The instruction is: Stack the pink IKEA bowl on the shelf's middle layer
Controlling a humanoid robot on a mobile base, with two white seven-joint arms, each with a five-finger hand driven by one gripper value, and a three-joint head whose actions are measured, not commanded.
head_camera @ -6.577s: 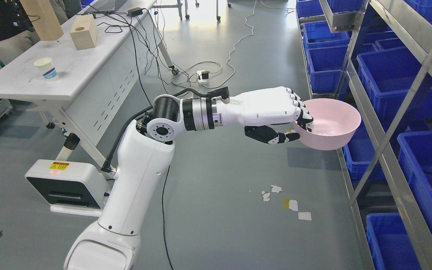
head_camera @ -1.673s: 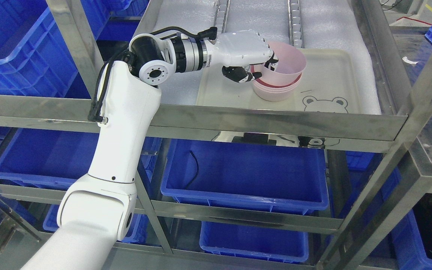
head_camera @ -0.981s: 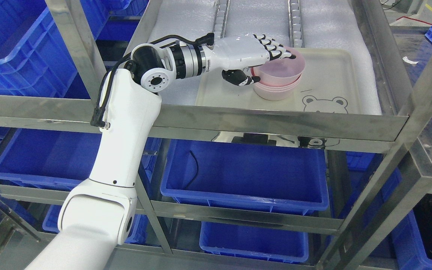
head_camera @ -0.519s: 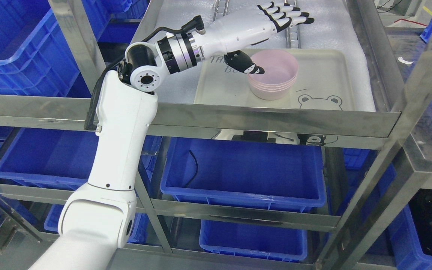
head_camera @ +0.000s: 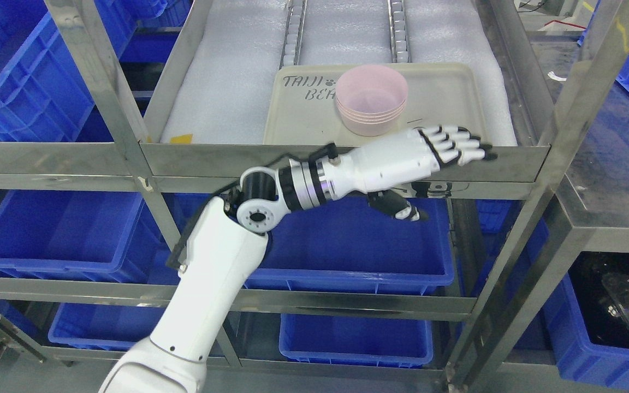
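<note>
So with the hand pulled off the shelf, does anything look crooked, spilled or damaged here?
Nothing stands out. The pink bowl stack sits upright and evenly nested on the cream tray, rims level, nothing spilled. The left hand is open and empty, in front of the shelf rail, clear of the bowls.

I see the pink bowl (head_camera: 372, 90) sitting upright, mouth up, as the top of a nested stack of pink bowls; the rims of those beneath show as thin bands under its own rim. It's round, pale matte pink, and empty inside. The stack stands on a cream tray (head_camera: 456, 103) on the shelf (head_camera: 227, 98), near the tray's middle, just right of the tray's printed lettering.
</note>
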